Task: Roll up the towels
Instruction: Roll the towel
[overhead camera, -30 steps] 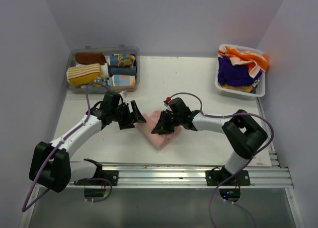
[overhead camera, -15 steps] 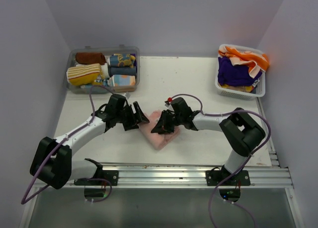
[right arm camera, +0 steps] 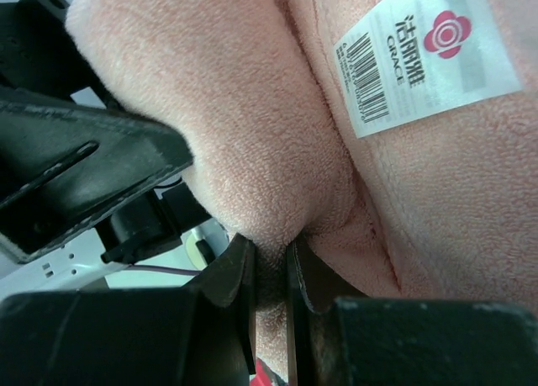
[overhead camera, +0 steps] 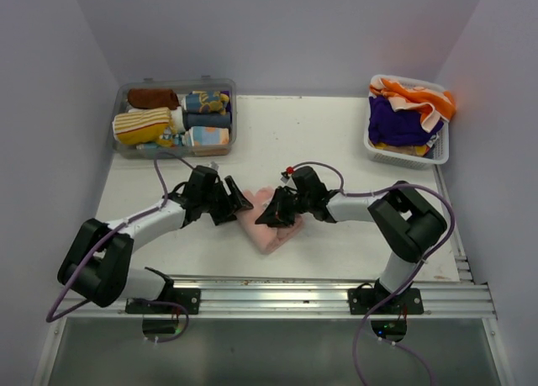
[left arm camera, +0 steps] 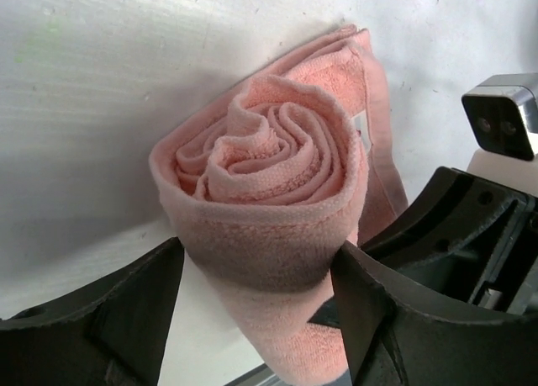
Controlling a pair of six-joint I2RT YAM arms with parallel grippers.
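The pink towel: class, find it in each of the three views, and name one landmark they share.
Top external: the pink towel lies centre-table between both arms.
Left wrist: fills the centre, its rolled spiral end facing the camera.
Right wrist: fills most of the frame.
Shared landmark: its white label, a sliver in the left wrist view.

Left hand (overhead camera: 231,203) spread wide, right hand (overhead camera: 273,214) pinched.

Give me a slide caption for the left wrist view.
Left tool straddling the spiral end of a half-rolled pink towel on the white table.
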